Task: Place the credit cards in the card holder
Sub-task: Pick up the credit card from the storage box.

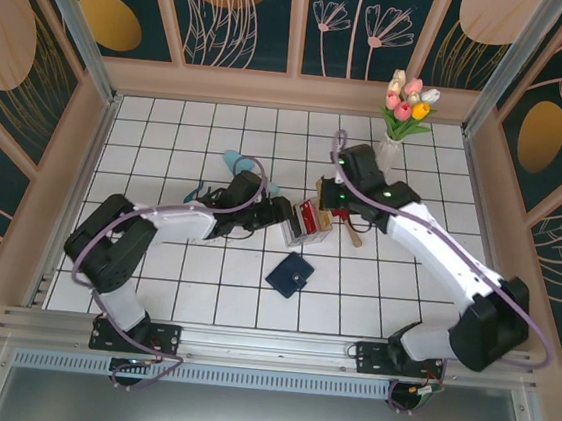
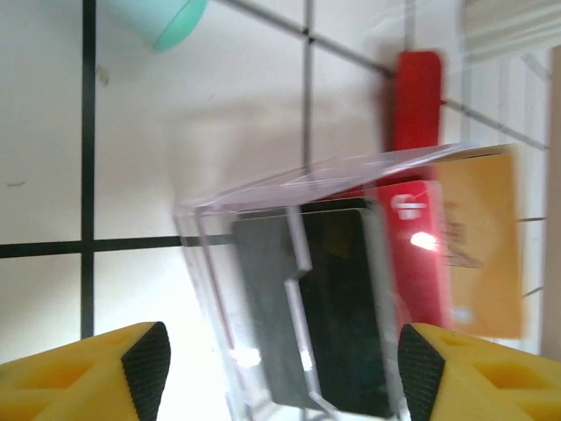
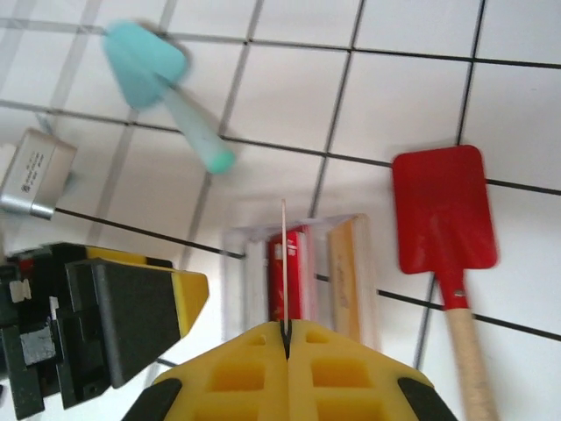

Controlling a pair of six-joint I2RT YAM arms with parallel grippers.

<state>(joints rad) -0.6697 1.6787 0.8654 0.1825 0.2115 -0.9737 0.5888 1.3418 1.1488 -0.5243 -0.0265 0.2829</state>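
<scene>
1. Teal scoop [image 3: 149,61]: lies to the left of and beyond the clear rack [image 1: 305,235], well apart from it. It has no part in the task.
2. Left gripper [image 2: 280,364]: released and holding nothing. Its fingers are just off the rack's left side, pointing toward it, with a gap showing at the rack's left wall.
3. Rack contents, left to right in the left wrist view: black card [image 2: 346,324], red card [image 2: 419,263], gold-tan card [image 2: 482,246]. Each stands upright in the rack with its face parallel to the others.
4. Right gripper [image 3: 287,329]: directly above the rack and clenched on a thin held card [image 3: 283,254].
   - The card shows edge-on as a pale line, so its colour cannot be told.
   - Its long axis runs straight out from the fingertips toward the rack.
   - Whether its far end is clear of the slots cannot be told.
5. Card holder [image 1: 291,274]: lies flat on the tiles on the near side of the rack, toward the arm bases, close by but not touching.
   - It is navy and sits as a diamond, apparently folded shut.
   - From the held card it lies toward the bases and slightly left.
   - The free left gripper is somewhat nearer to it.
   - The holder probably needs opening before any card can enter.
6. Red toy shovel [image 3: 438,206]: just beside the rack on its right, and not a task item.
</scene>
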